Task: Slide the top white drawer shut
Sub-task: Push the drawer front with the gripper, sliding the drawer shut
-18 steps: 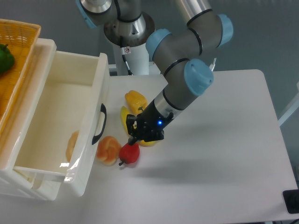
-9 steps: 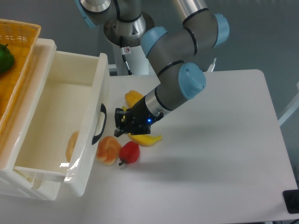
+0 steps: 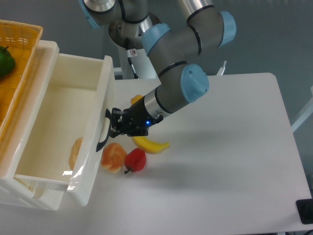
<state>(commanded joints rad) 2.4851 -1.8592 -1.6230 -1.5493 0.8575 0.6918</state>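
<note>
The top white drawer (image 3: 73, 132) is found fully open at frame left; the gripper (image 3: 113, 128), its opening indeterminate, is positioned at the handle (image 3: 104, 129), nothing held.

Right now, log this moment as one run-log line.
phase: approach | gripper: at black handle, contact unclear | top white drawer: open | nearby: banana, red pepper, bread roll

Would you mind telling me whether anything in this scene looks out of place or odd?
The top white drawer stands pulled far out of its frame. Loose food lies on the table right before its front panel: a bread roll, a red pepper and a banana. The gripper sits at the black handle.
</note>
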